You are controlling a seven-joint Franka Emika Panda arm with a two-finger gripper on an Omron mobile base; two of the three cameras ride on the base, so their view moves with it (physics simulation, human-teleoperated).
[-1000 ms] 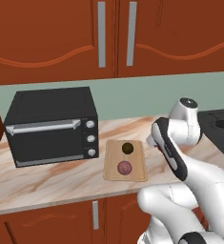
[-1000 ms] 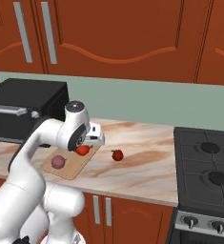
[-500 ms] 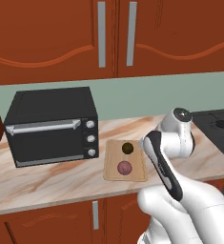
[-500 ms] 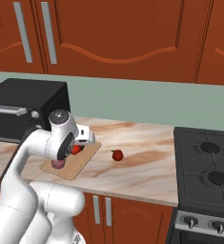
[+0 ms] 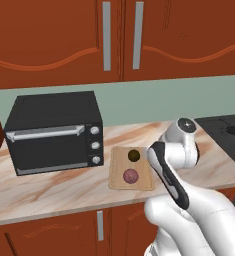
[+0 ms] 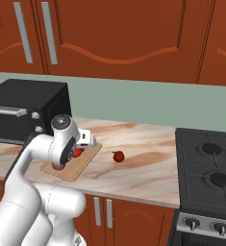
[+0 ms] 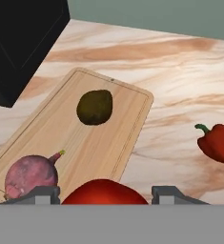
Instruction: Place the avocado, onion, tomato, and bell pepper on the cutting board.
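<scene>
In the hand view my gripper (image 7: 106, 195) is shut on the smooth bright-red tomato (image 7: 104, 192), held just above the near right edge of the light-tan cutting board (image 7: 118, 128). On the board lie the dark olive avocado (image 7: 95, 106) toward its far end and the purplish onion (image 7: 30, 176) at its near end. The lobed red bell pepper (image 7: 219, 141) lies on the counter to the right of the board. The right base view shows the pepper (image 6: 118, 156) apart from the board (image 6: 78, 168), and the tomato (image 6: 77, 153) by my wrist.
A black toaster oven (image 5: 54, 132) stands on the marble counter just left of the board (image 5: 120, 170). A stove (image 6: 210, 178) occupies the counter's right end. Bare counter lies between the pepper and the stove. My own forearm touches only the board's far right corner in the left base view.
My arm has folded down and to the left over the board, the tomato staying in the grip. Avocado, onion and bell pepper have not moved.
</scene>
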